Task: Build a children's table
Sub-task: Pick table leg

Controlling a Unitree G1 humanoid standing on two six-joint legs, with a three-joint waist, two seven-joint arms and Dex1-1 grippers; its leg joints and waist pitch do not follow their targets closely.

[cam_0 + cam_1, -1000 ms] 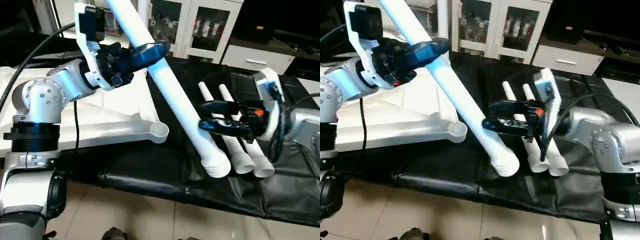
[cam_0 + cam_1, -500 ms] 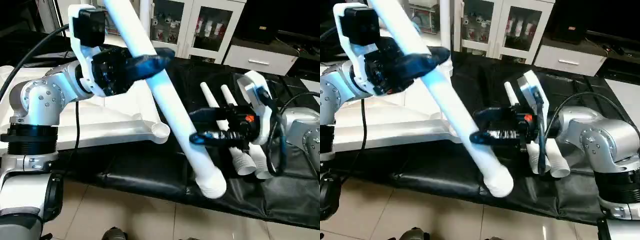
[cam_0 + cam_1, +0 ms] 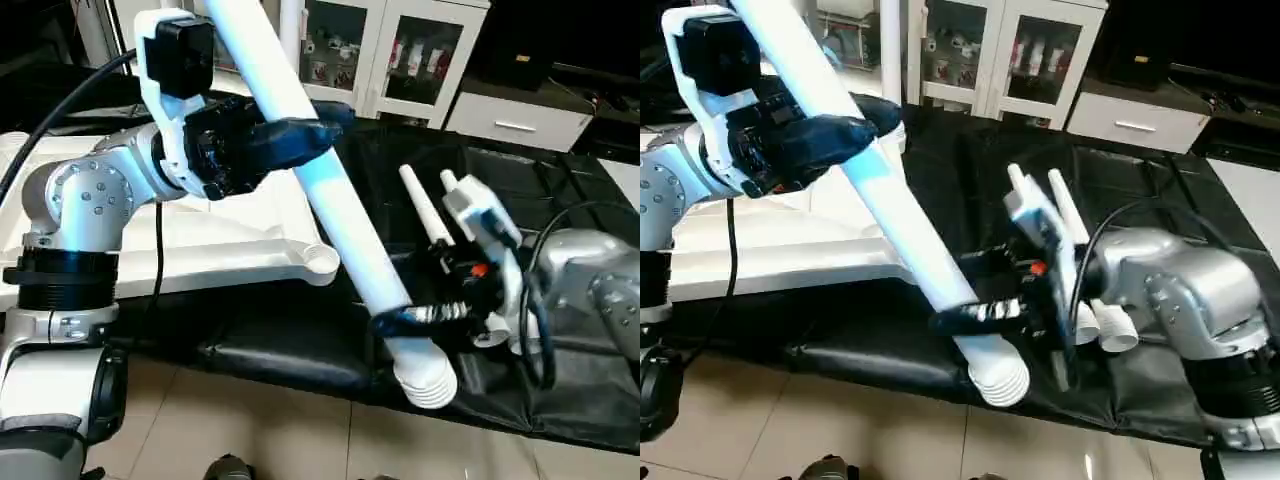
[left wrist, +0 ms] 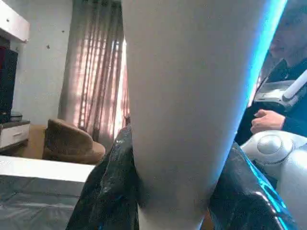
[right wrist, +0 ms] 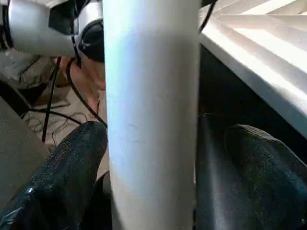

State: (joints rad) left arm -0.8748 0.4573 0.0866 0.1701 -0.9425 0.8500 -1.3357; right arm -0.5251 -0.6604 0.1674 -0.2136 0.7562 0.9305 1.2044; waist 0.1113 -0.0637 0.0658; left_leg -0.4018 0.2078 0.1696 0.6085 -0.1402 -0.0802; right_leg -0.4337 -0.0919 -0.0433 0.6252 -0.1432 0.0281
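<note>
My left gripper is shut on a long white table leg, gripping its upper part and holding it slanted over the black mat. The leg's ribbed end is near the mat's front edge. My right gripper is open and straddles the leg just above that end; in the right wrist view the leg stands between the black fingers with gaps on both sides. The white tabletop lies underside up at the left, a round corner socket toward the leg. Two more legs lie on the mat behind my right arm.
A black mat covers the work surface, with tiled floor below its front edge. A white glass-door cabinet and a low white drawer unit stand behind. A person's hand shows in the left wrist view.
My right gripper has swung down and forward from beside the lying legs to straddle the held leg near its ribbed end. The leg's lower end has moved forward toward the mat's front edge.
</note>
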